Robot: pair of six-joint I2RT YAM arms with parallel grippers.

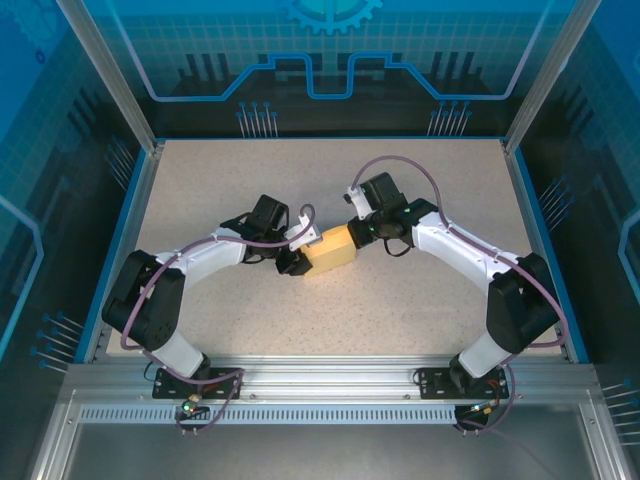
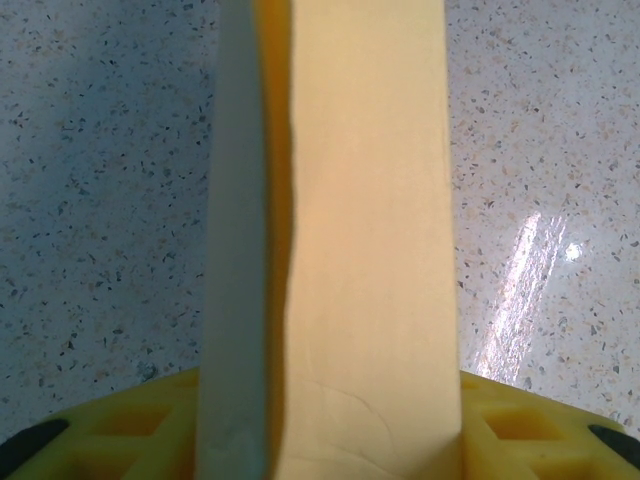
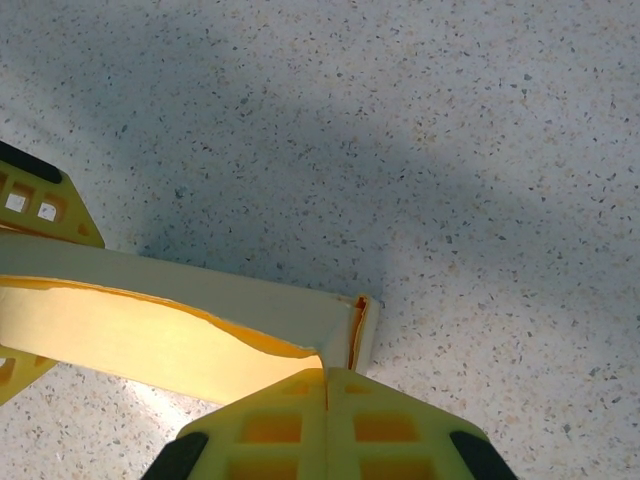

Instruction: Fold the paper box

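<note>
The paper box [image 1: 332,250] is being held near the middle of the tabletop [image 1: 420,300], directly between the two arms, with its long axis running along the line from one gripper to the other, the right-hand end lying slightly farther from the bases. Its left end is being gripped by the left gripper [image 1: 298,250]. In the left wrist view the jaws are seen half spread, one finger against each long side of the card, and the box is reaching straight away from them with one pale flap standing on edge beside the wider panel. The right gripper [image 3: 325,400] is being kept at the opposite end, its jaws pressed together with their tips right at the box's far corner, where a seam is gaping. Whether a thin edge of card is being caught between them cannot be told. Both arms are judged about equally near, each at its own end. The coming fold is judged to depend on the left grip bracing the box while that open corner is being worked from the right.
</note>
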